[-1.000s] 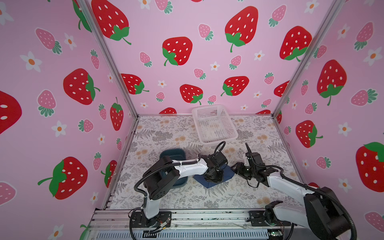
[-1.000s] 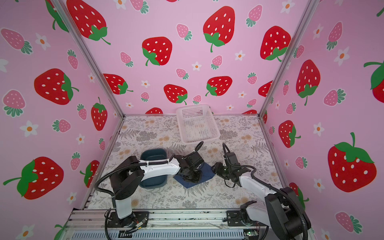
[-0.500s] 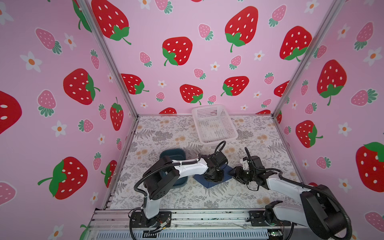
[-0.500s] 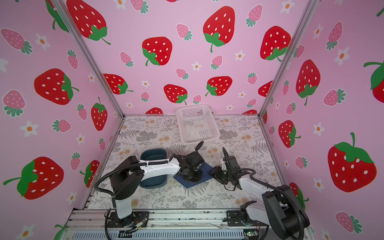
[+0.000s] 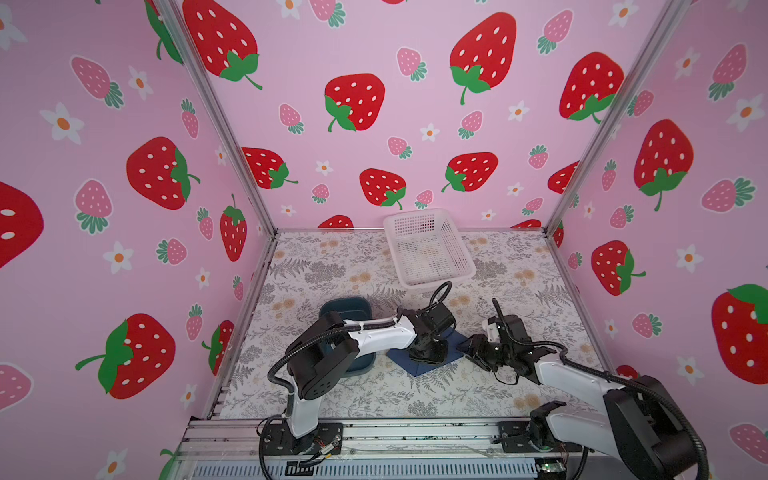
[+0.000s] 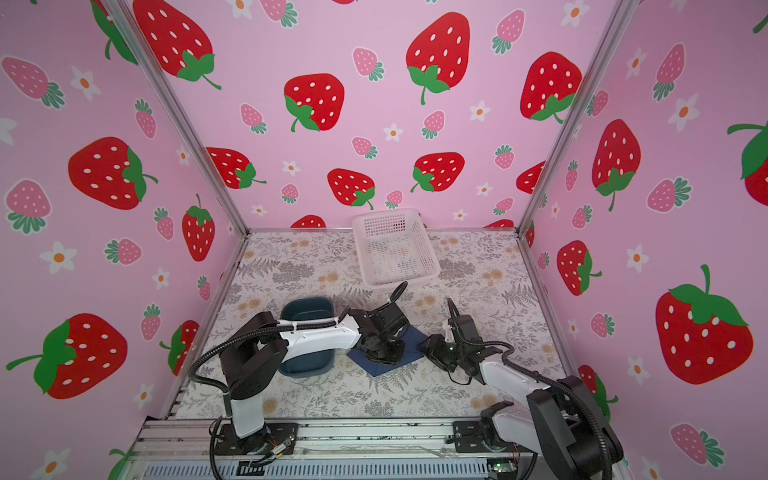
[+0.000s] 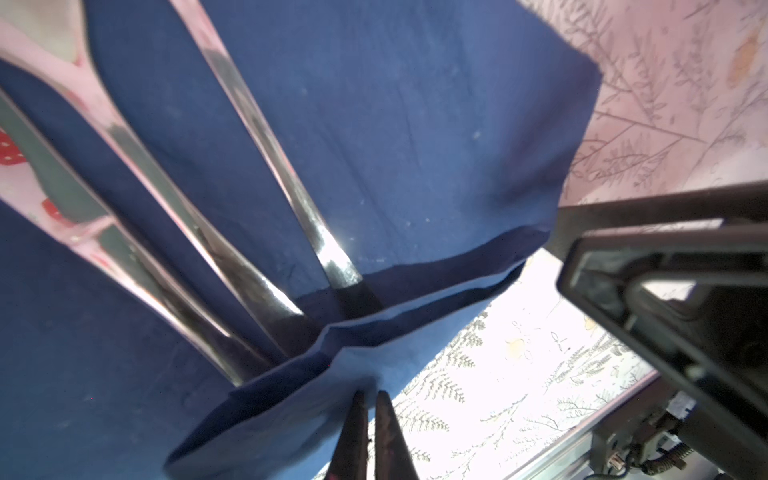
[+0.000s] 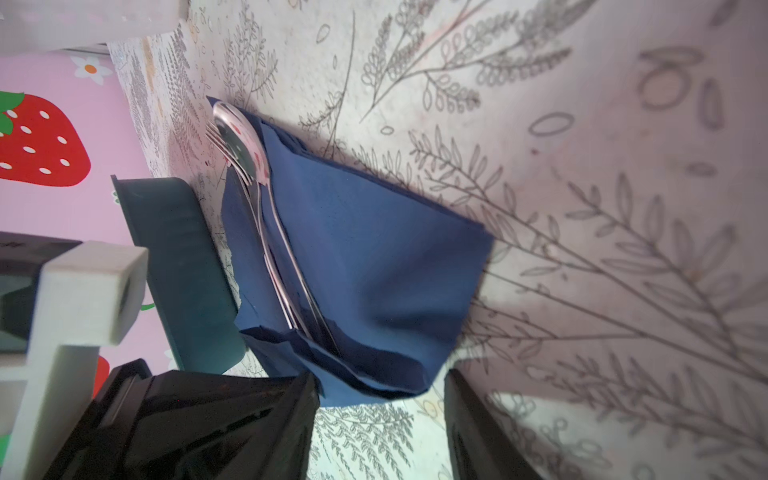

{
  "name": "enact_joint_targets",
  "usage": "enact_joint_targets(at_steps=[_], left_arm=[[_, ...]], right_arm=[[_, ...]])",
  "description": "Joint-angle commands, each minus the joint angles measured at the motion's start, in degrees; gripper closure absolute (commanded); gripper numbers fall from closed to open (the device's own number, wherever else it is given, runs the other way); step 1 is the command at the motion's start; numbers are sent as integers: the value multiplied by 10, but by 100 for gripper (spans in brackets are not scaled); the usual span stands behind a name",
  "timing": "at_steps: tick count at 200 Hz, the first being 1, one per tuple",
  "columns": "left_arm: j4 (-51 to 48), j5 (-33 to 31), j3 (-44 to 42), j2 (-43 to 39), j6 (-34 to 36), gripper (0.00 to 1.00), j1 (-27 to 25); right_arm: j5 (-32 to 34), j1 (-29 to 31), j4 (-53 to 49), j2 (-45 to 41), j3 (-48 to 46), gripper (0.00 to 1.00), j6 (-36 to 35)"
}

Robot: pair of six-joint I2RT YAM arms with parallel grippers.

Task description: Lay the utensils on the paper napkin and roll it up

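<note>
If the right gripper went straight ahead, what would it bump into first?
The napkin. Its folded edge lies right in front of the right gripper, about between its open jaws. Behind that fold come the handles of the utensils, I think; how close it is, the view doesn't show well.

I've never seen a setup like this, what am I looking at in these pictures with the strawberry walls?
Two black-and-white robot arms stand at a flower-patterned table inside a strawberry-papered booth. The two wide pictures come from one two-eyed camera above; the two close-ups come from cameras on the arms' wrists. On the table lie a white perforated plastic basket, a teal rounded tray and a dark navy paper napkin with shiny silver metal utensils on it, one edge folded over their handles. The left gripper is shut, apparently pinching that fold. The right gripper is open beside the napkin, holding nothing.
</note>
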Motion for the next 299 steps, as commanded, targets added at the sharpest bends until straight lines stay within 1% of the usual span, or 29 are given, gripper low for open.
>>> enact_joint_targets(at_steps=[1,38,80,99,117,127,149,165,190,223,258,299], left_arm=[[-17,-7,19,1,7,91,2],[-15,-5,18,3,7,91,2],[-15,-7,18,1,6,91,2],[-15,-7,18,1,6,91,2],[-15,-7,17,3,6,91,2],[-15,-6,18,3,6,91,2],[-15,-7,18,2,6,91,3],[-12,-7,16,2,6,91,2],[-13,-6,16,2,6,91,2],[-14,-6,17,2,6,91,3],[-15,-8,16,1,6,91,3],[-10,-7,12,1,4,91,3]], right_arm=[[11,-2,-35,-13,-24,47,26],[0,-2,19,8,-49,47,43],[26,-2,52,18,-44,47,56],[15,-3,100,21,-54,46,78],[0,-3,168,27,-69,46,112],[0,-3,185,28,-73,46,125],[8,-2,189,26,-71,46,126],[8,-3,214,27,-77,45,131],[-5,-3,255,47,-80,45,138],[-4,-4,291,73,-79,44,142],[5,-7,294,77,-70,44,128],[-27,-27,341,87,-66,42,128]])
